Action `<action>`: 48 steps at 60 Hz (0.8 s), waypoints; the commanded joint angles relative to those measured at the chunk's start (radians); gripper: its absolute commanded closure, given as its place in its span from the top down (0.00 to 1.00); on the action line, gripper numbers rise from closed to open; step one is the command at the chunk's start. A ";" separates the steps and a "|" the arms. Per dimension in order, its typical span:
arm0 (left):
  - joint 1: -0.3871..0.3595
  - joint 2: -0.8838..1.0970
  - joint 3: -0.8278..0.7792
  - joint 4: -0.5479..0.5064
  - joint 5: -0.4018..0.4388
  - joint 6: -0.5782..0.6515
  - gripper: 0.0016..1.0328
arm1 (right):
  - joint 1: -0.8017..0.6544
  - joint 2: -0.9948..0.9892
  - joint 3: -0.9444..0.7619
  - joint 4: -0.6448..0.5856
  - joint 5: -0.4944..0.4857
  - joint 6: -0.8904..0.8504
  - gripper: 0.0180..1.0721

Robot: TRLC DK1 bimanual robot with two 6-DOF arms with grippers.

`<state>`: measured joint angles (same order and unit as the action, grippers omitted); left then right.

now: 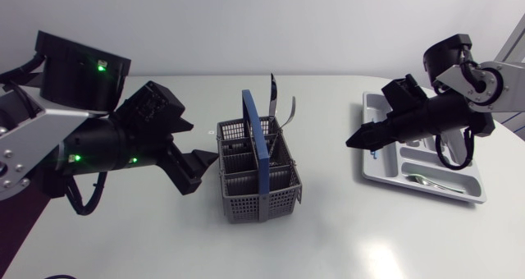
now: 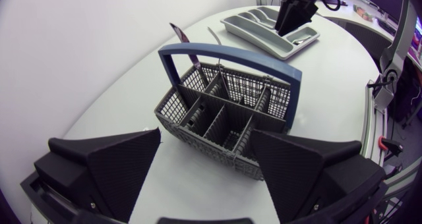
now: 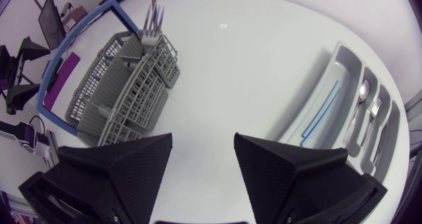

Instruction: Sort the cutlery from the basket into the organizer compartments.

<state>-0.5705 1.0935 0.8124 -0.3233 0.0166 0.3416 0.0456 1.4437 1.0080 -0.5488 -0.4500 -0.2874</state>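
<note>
A grey basket (image 1: 258,176) with a blue handle (image 1: 256,135) is seen near the middle of the white table (image 1: 344,230). A fork (image 3: 153,20) is stood tines-up in one of its far compartments, next to a shiny metal knife. The left gripper (image 1: 201,171) is held just beside the basket, its fingers spread wide with nothing between them, the basket lying directly ahead of it. The grey organizer (image 1: 472,193) is placed at the right side of the table, well apart from the basket. A blue-handled piece (image 3: 323,115) is laid in its long compartment, and a spoon (image 3: 362,92) and a second fork (image 3: 374,111) in the narrower ones alongside. The right gripper (image 3: 203,141) is held above the organizer's edge nearest the basket, parted and empty.
</note>
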 commanded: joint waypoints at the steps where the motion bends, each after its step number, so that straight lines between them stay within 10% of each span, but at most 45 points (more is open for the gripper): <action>1: 0.014 0.016 -0.035 0.017 -0.006 0.020 0.90 | 0.046 -0.005 -0.028 0.024 -0.007 0.047 0.65; 28: 0.147 0.218 -0.076 0.199 0.022 0.065 0.88 | 0.246 0.047 -0.071 0.098 0.056 0.149 0.65; 38: 0.225 0.333 -0.025 0.250 0.057 0.063 0.64 | 0.260 0.055 -0.095 0.121 0.062 0.157 0.62; 48: 0.316 0.467 0.087 0.288 0.178 -0.018 0.19 | 0.290 0.057 -0.112 0.145 0.060 0.179 0.21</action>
<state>-0.2787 1.4994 0.8280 -0.0666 0.1692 0.3656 0.3176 1.4807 0.9218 -0.4160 -0.3920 -0.1398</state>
